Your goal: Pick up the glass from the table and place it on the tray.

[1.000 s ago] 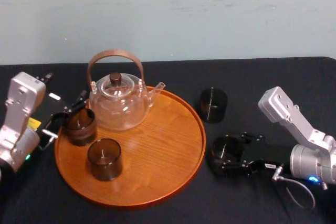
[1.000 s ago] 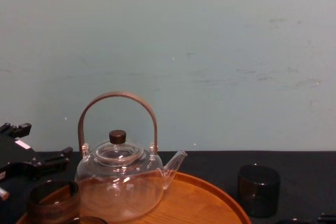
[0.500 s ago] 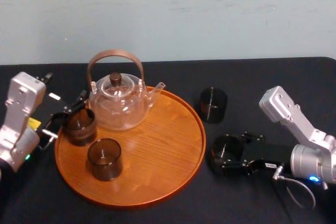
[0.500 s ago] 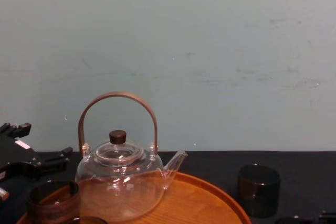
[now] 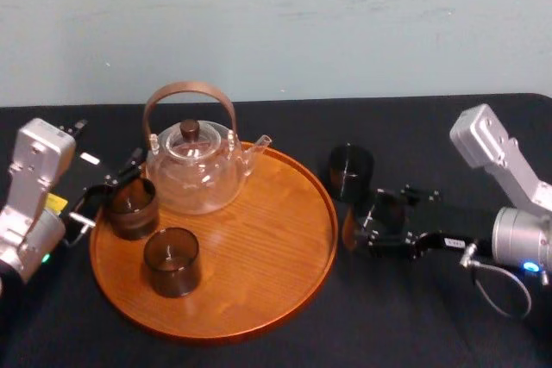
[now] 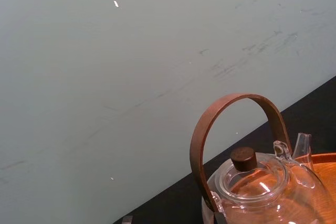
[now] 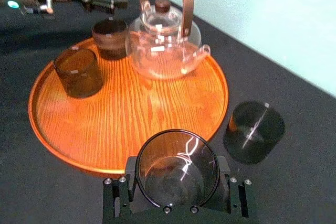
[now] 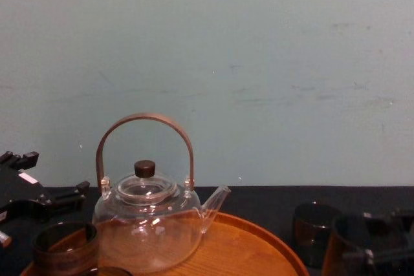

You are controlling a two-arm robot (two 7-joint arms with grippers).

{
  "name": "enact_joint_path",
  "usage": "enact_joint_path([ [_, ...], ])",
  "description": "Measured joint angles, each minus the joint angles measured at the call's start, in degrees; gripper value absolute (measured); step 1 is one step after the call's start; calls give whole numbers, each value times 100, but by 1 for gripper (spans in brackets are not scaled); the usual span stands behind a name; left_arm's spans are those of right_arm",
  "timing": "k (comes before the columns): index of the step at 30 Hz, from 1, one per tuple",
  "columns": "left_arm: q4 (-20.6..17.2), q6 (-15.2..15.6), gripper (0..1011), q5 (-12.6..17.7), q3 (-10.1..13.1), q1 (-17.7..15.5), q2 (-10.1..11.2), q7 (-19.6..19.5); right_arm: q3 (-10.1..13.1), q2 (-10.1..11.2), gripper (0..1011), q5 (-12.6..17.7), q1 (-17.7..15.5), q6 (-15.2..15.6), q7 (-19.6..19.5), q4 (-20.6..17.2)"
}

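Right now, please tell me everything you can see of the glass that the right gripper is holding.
The glass is a short round tumbler of smoky brown, see-through glass, without a handle, and it looks empty. The right gripper is shut on it, one black finger on each side of its wall. It seems tilted, with its open mouth turned toward the wrist camera. It is held just beside the right rim of the tray, close to another dark glass standing on the table, and does not touch that glass.
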Motion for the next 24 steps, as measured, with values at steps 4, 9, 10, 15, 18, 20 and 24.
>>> enact_joint_path([
  [4,0,0,1001,0,0,0,0,0,-21,12,903,25,116,-15,43,-36],
  [9,0,0,1001,0,0,0,0,0,-177,-46,903,24,369,-73,148,-33],
  [10,0,0,1001,0,0,0,0,0,-251,-77,903,13,451,-95,189,-17],
  [15,0,0,1001,0,0,0,0,0,-468,-190,903,-63,672,-150,309,45],
  [18,0,0,1001,0,0,0,0,0,-652,-304,903,-140,838,-190,386,132],
  [20,0,0,1001,0,0,0,0,0,-776,-391,903,-191,938,-215,425,204],
  [24,0,0,1001,0,0,0,0,0,-970,-555,903,-269,1081,-279,473,317],
])
